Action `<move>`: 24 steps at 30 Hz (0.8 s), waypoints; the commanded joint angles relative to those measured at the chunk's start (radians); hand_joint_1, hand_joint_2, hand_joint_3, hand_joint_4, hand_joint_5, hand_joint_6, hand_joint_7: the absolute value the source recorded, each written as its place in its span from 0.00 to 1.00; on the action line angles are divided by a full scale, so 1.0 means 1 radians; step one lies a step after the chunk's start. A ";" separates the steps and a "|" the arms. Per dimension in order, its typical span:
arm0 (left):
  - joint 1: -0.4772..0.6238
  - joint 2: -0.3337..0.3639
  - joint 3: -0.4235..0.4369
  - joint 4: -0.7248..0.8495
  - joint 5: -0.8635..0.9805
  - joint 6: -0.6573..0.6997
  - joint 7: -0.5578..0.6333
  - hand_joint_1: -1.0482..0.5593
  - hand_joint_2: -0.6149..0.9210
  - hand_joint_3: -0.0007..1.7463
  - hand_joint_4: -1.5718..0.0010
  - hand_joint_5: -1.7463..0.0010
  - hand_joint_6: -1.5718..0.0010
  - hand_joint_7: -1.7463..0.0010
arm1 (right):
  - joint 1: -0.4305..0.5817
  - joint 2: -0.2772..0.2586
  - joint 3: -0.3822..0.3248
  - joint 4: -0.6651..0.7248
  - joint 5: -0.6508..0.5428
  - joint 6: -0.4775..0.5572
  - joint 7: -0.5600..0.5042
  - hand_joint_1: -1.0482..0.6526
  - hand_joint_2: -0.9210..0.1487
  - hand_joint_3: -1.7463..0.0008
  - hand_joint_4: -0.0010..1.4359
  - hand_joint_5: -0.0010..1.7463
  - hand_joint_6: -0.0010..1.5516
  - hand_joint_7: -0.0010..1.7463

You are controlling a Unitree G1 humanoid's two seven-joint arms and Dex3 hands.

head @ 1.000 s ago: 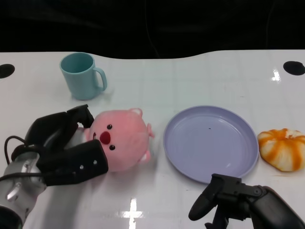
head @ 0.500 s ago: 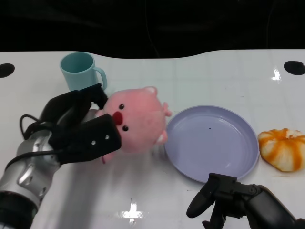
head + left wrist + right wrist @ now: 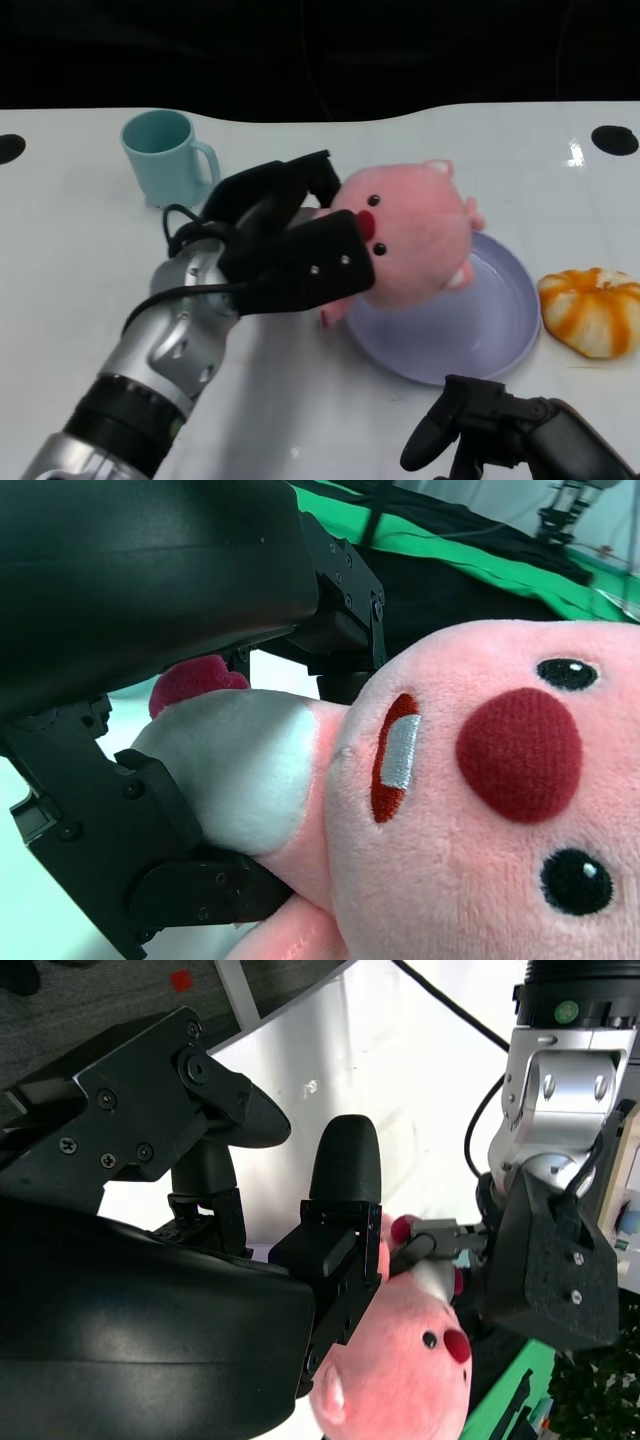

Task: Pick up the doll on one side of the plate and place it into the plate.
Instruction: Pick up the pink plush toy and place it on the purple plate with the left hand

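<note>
the desk is white and glossy, with faint grid lines and small glints of light on its top. its far edge curves gently, and beyond it the room is black in the head view. a dark round mark sits near the desk's far right corner, and another near the far left corner, partly cut by the frame.

the left robot hand holds the doll up off the desk, fingers wrapped around its lower body while the pink head sticks out past them. the doll hangs above the left part of the plate, covering the plate's left rim in the head view; whether it touches the plate cannot be told. in the left wrist view the doll fills most of the frame: pink plush, red nose, black eyes, a pale grey patch pressed between the black fingers.

the lilac plate lies toward the desk's right side. an orange and white pumpkin toy rests just beside the plate's right rim, near the desk's right edge. a teal mug stands near the far edge on the left, handle pointing right.

the right robot hand sits low at the near edge, just in front of the plate, fingers curled loosely and apart with nothing in them.

in the right wrist view the doll shows again, held by the left robot hand, with green cloth at the desk's edge. the left wrist view shows green cloth and dark fabric behind.
</note>
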 commanded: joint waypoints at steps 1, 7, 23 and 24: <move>-0.051 -0.042 -0.027 0.043 0.015 0.021 0.009 0.51 0.69 0.71 0.37 0.00 0.51 0.00 | 0.010 -0.014 -0.018 -0.022 0.008 -0.016 0.008 0.59 0.36 0.39 0.44 0.90 0.40 0.70; -0.099 -0.106 -0.065 0.124 0.041 0.037 0.022 0.51 0.68 0.70 0.38 0.00 0.53 0.00 | 0.011 -0.014 -0.018 -0.026 0.004 -0.013 0.014 0.58 0.36 0.39 0.44 0.90 0.40 0.70; -0.216 -0.224 -0.062 0.329 -0.009 0.125 -0.021 0.49 0.92 0.18 0.55 0.08 0.55 0.63 | 0.019 -0.013 -0.008 -0.036 -0.009 -0.020 0.015 0.58 0.37 0.39 0.45 0.89 0.40 0.70; -0.211 -0.220 -0.064 0.318 -0.015 0.121 -0.033 0.45 0.96 0.12 0.67 0.15 0.61 0.76 | 0.020 -0.013 -0.008 -0.036 -0.009 -0.020 0.016 0.58 0.37 0.39 0.45 0.89 0.40 0.70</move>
